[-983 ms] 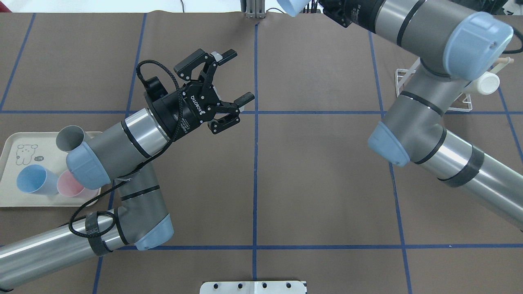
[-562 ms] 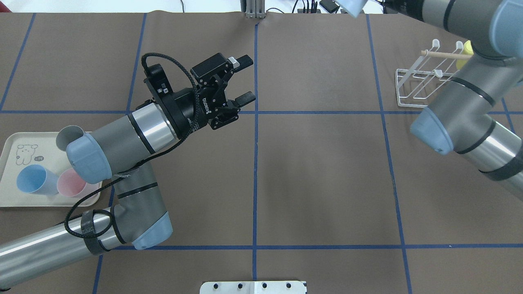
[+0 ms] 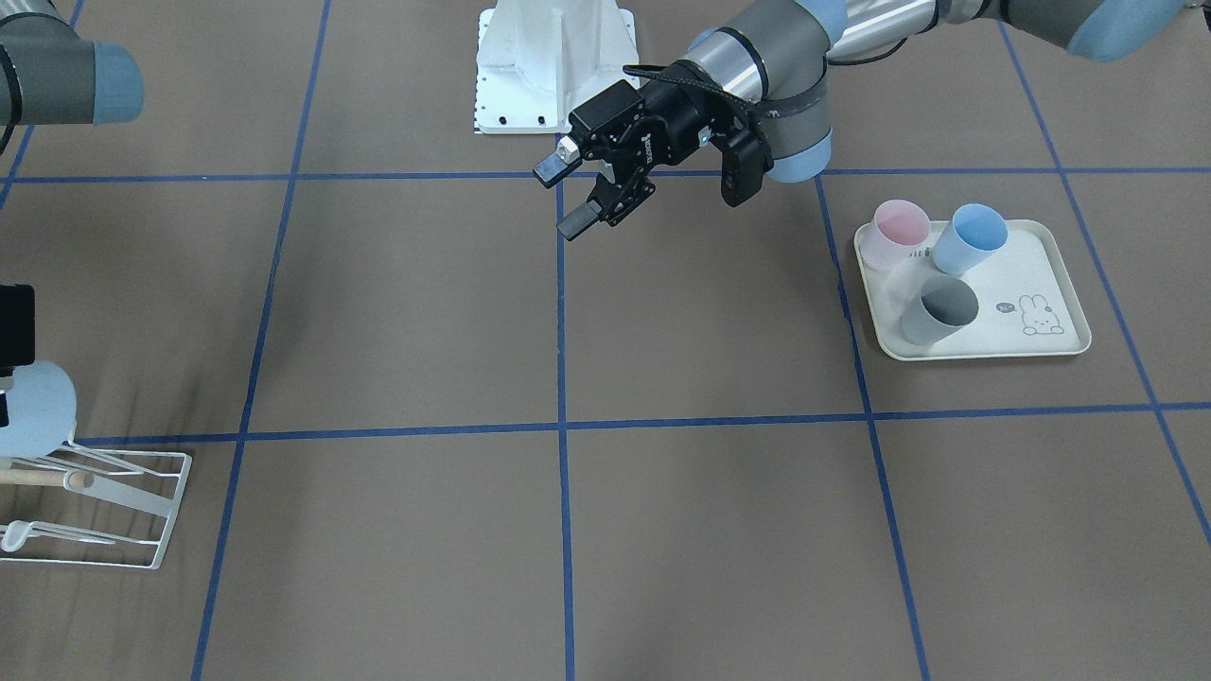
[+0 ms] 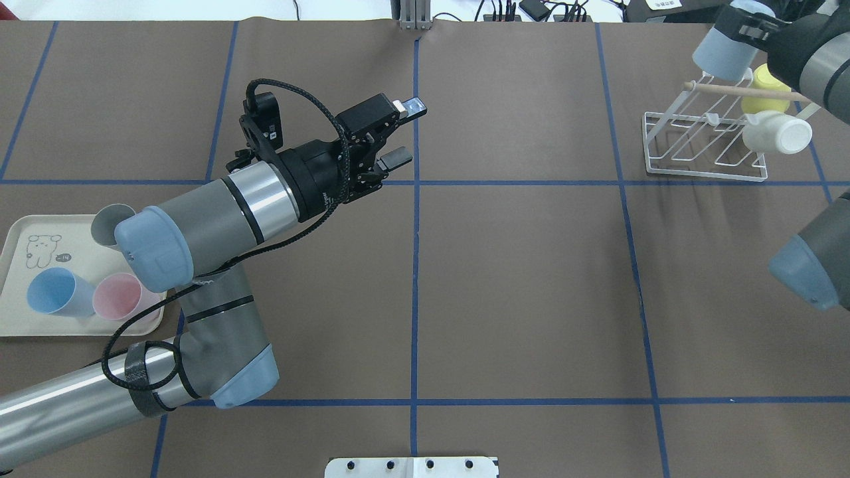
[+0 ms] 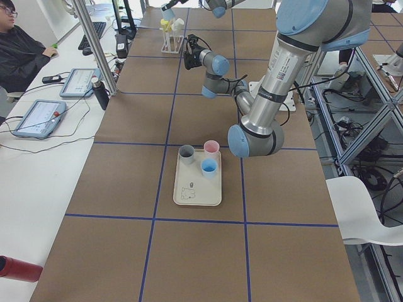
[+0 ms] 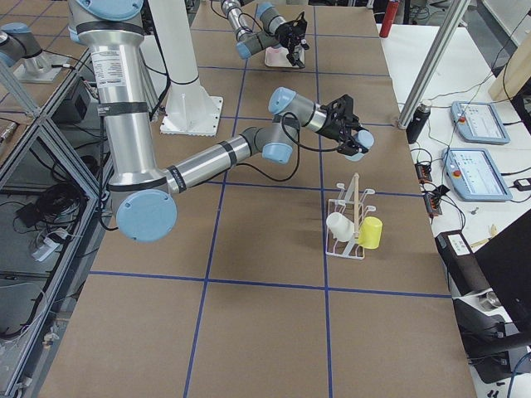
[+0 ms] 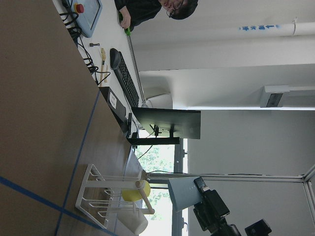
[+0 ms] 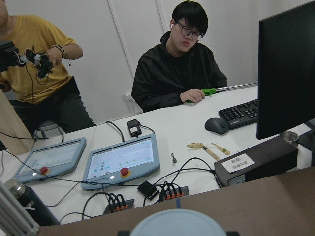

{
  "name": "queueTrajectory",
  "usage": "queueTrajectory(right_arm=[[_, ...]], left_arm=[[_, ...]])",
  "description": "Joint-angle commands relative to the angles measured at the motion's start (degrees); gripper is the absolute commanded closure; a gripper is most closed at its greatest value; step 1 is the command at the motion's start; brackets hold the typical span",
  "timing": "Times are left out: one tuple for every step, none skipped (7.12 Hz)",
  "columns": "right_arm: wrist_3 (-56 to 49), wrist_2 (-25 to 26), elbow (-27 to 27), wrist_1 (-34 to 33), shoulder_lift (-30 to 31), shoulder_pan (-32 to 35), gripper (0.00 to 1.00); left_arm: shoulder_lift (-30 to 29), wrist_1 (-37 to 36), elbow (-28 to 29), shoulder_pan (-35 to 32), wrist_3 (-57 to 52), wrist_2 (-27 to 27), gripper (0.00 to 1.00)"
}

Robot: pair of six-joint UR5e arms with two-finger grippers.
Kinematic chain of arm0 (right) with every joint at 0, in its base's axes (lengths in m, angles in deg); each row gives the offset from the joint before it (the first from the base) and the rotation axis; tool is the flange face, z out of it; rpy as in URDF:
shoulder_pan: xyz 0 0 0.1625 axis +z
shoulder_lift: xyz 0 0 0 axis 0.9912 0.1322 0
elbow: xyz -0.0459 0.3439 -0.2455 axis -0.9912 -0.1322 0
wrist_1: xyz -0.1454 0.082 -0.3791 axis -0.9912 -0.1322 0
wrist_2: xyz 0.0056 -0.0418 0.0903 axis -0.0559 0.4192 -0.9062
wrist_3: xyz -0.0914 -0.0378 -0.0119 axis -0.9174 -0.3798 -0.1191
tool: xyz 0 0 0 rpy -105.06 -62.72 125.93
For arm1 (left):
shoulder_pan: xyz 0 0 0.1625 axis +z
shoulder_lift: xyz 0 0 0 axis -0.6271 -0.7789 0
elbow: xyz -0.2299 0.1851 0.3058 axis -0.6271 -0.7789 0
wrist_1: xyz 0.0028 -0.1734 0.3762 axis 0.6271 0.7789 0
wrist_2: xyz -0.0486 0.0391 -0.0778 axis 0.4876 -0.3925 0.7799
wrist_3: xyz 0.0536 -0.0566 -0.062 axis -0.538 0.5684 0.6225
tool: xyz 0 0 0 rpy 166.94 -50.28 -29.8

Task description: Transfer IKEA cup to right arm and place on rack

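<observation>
Far behind the left hand [image 4: 406, 131], back by its own elbow, the cream tray [image 4: 13, 325] holds a grey cup [image 4: 109, 222], a blue cup [image 4: 53, 292] and a pink cup [image 4: 116, 297], all upright; stock for later rounds, I'd guess. The left hand hangs over the middle of the surface [image 4: 518, 279], fingers spread wide with nothing between them. It looks done with its share and parked out of the other arm's way.

Well off to its right, the right hand [image 4: 742, 33] is pinching the pale blue IKEA cup [image 4: 717, 58], fingers pressed on its wall. The cup is tipped over rather than upright, a tilt I take to be for sliding its mouth over a prong.

Just below that hand stands the white wire rack [image 4: 704, 174], apart from the cup. Its wooden dowel [image 4: 730, 89] runs beneath the hand. Further right a yellow cup [image 4: 770, 103] and a white cup [image 4: 780, 135] already sit on prongs, so the free prongs nearest the hand seem the target.
</observation>
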Motion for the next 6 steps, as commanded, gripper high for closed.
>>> queueTrajectory(right_arm=[[-2.2,2.3,-0.1,-1.8,3.4,-1.0,1.0],[-2.3,2.3,-0.2,-2.4,4.8,-1.8,1.0],[-2.4,2.3,-0.2,-2.4,5.9,-1.9,1.0],[-2.6,2.6,-0.2,-2.4,7.2,-1.9,1.0],[-5.4,4.0,-0.3,-2.7,8.2,-1.9,1.0],[-6.1,4.1,-1.2,-2.7,8.2,-2.0,1.0]], left_arm=[[0.0,-6.3,-2.0,0.0,-3.6,0.1,0.0],[0.1,-6.3,-2.0,0.0,-3.6,0.1,0.0],[0.1,-6.2,-2.0,0.0,-3.6,0.1,0.0],[0.1,-6.2,-2.0,0.0,-3.6,0.1,0.0],[0.2,-6.2,-2.0,0.1,-3.6,0.1,0.0],[0.2,-6.2,-2.0,0.2,-3.5,0.1,0.0]])
